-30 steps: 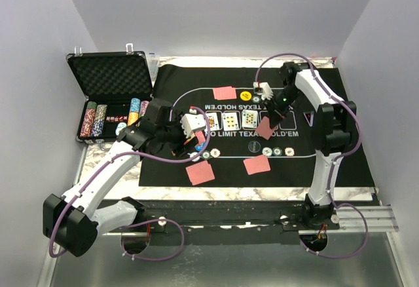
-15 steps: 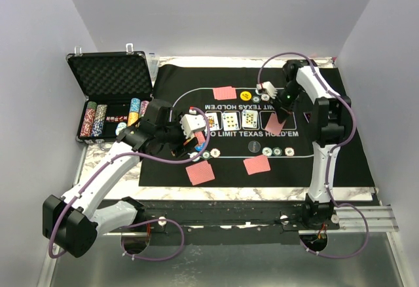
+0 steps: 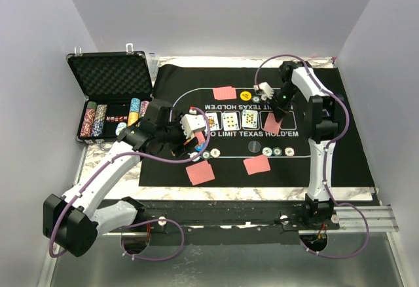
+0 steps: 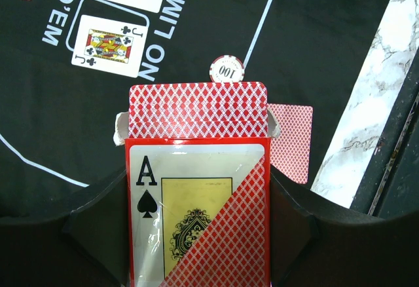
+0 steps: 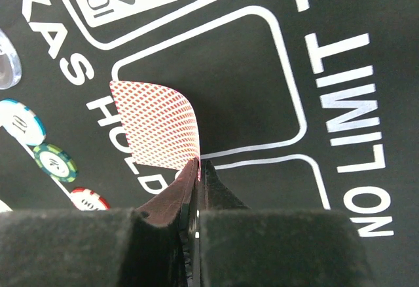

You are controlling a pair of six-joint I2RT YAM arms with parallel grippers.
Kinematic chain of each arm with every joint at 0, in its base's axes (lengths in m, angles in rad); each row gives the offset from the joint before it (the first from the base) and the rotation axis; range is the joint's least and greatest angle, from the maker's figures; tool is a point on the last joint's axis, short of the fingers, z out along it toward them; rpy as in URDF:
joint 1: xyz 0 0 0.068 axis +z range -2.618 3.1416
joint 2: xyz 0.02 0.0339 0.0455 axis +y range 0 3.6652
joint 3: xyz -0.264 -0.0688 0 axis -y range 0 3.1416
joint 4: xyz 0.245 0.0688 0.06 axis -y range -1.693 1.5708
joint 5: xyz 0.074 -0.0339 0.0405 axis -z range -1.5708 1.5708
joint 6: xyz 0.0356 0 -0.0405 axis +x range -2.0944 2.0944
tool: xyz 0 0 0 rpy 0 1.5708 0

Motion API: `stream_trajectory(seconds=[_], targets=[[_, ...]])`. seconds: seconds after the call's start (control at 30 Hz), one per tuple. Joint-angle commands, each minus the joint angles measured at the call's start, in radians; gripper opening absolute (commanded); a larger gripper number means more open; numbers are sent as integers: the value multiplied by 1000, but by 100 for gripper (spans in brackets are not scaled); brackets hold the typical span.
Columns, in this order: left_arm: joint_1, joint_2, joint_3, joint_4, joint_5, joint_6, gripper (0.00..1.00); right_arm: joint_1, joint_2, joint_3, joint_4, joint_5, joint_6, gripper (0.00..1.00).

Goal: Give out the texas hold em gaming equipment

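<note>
card box (image 4: 196,169) holding cards (image 4: 196,110) gripped by left claw (image 4: 196,228), right claw (image 5: 198,169) pinching one card (image 5: 160,126), chips (image 3: 98,118) in case (image 3: 108,74)

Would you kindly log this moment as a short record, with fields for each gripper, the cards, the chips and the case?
left gripper: shut on card box, deck sticking out of its open top
right gripper: shut on one bowed red-backed card over the mat
face-up cards: three in a row on the mat
face-down cards: at three spots on the mat
chips: several on the mat
case: open, chip stacks inside
</note>
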Motion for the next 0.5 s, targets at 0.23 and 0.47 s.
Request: stream_trajectory(seconds=[0.23,0.47], targets=[[7,22,9,24,21,11,0,49,25,9,124,65,-8,11],[11,29,11,25,19,15,0,66,19,-4,196,97,7,23]])
